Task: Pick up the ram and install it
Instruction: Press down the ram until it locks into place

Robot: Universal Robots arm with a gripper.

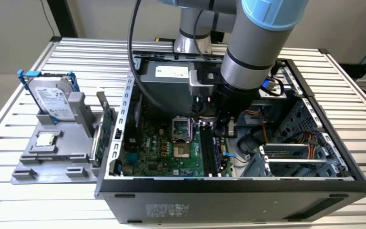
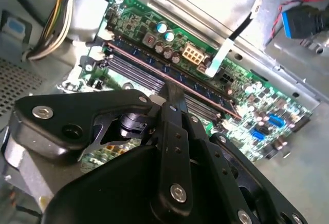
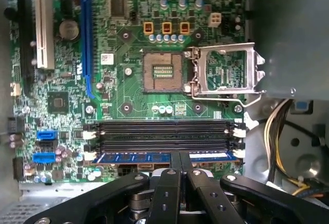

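Pretty far along I think: the long blue-green ram stick [image 3: 164, 157] already sits in the black motherboard slot [image 3: 163, 143], with the black gripper [image 3: 179, 156] jaws pressed together on its top edge.

Ribbed bare-aluminium tabletop [image 1: 348, 90]; matt black plastic jaws; glossy blue-green circuit-board ram [image 3: 154, 157]; grey sheet-metal computer case [image 1: 234, 188].

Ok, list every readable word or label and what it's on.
Motherboard: white maker's logo, a brand mark, not quoted; fine lettering too small.
Hard drive label: too small.
Power supply sticker: too small.
Case front sticker: too small.
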